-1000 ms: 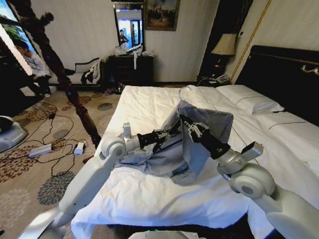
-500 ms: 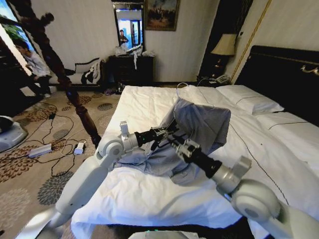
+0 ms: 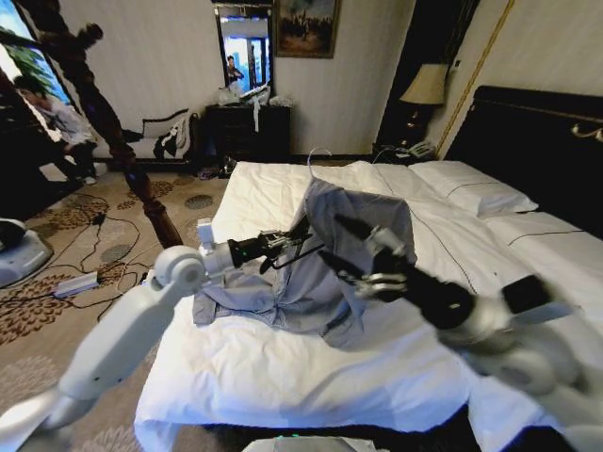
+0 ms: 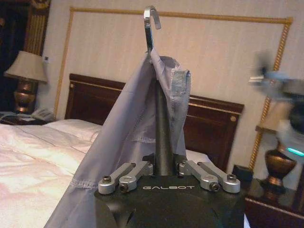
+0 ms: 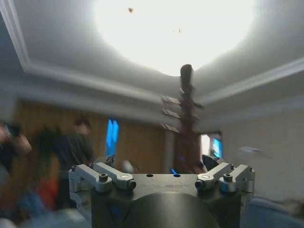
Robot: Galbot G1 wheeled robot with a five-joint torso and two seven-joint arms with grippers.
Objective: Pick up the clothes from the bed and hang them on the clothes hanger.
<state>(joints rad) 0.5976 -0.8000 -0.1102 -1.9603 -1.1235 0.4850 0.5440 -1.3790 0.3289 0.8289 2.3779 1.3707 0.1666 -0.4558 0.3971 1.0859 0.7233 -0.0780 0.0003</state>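
Left gripper point(image 3: 283, 247) above the bed point(image 3: 283, 377), pinching hanger point(image 4: 160, 128) draped with shirt point(image 3: 320, 282); right gripper point(image 3: 353, 252) beside shirt, fingers spread.

patterned carpet point(image 3: 57, 348), dark dresser point(image 3: 247, 130) under mirror point(image 3: 244, 47), lamp point(image 3: 424, 87), turned-wood pole point(image 3: 104, 122).

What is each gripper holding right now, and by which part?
The left gripper grips the clothes hanger by its black middle, shirt draped over it. The right gripper holds nothing.
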